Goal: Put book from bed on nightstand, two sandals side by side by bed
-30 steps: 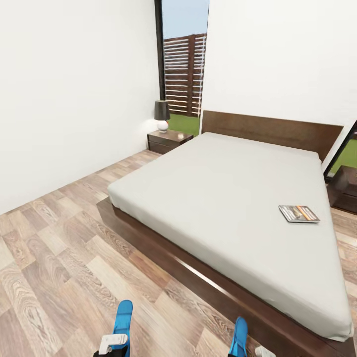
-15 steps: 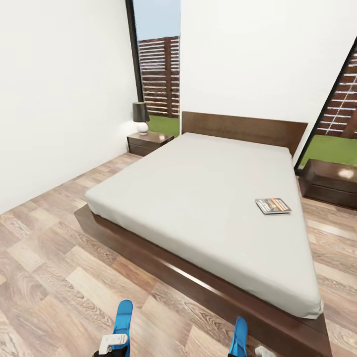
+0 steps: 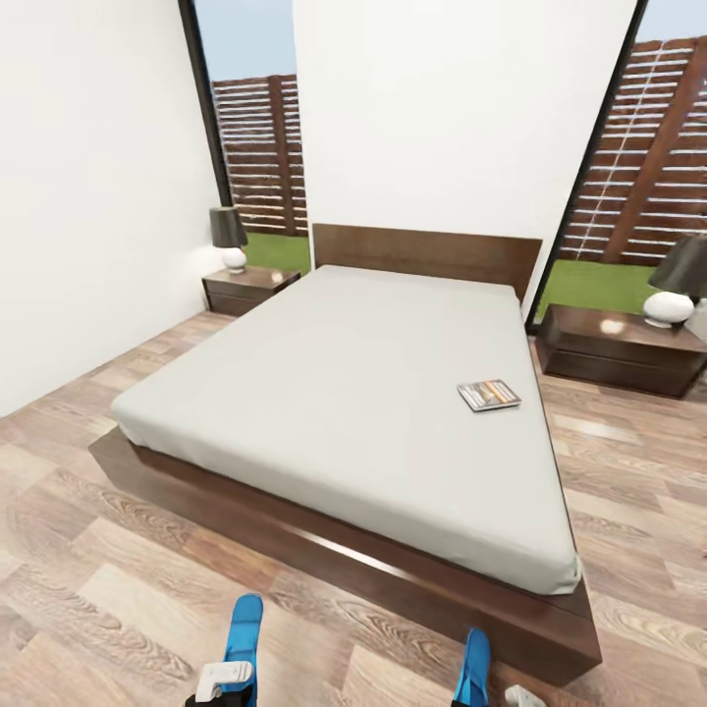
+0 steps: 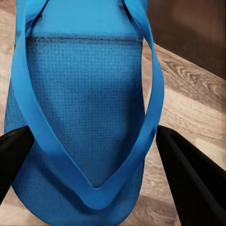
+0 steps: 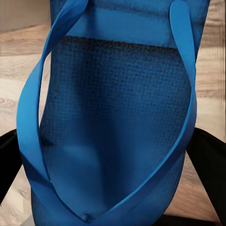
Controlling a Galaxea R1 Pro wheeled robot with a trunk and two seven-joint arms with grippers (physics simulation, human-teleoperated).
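A robot stands at the foot of the bed (image 3: 324,393), with one blue sandal in each gripper.

The left gripper (image 4: 94,160) has its two black fingers closed on the sides of the left sandal (image 4: 80,108). The right gripper (image 5: 113,174) grips the right sandal (image 5: 117,122) the same way. Both sandals hang above the wood floor (image 3: 88,579). The book (image 3: 488,395) lies flat on the bed, near its right side. A dark nightstand (image 3: 247,290) with a lamp (image 3: 230,239) stands on each side of the bed; the other nightstand (image 3: 619,351) is at the right.
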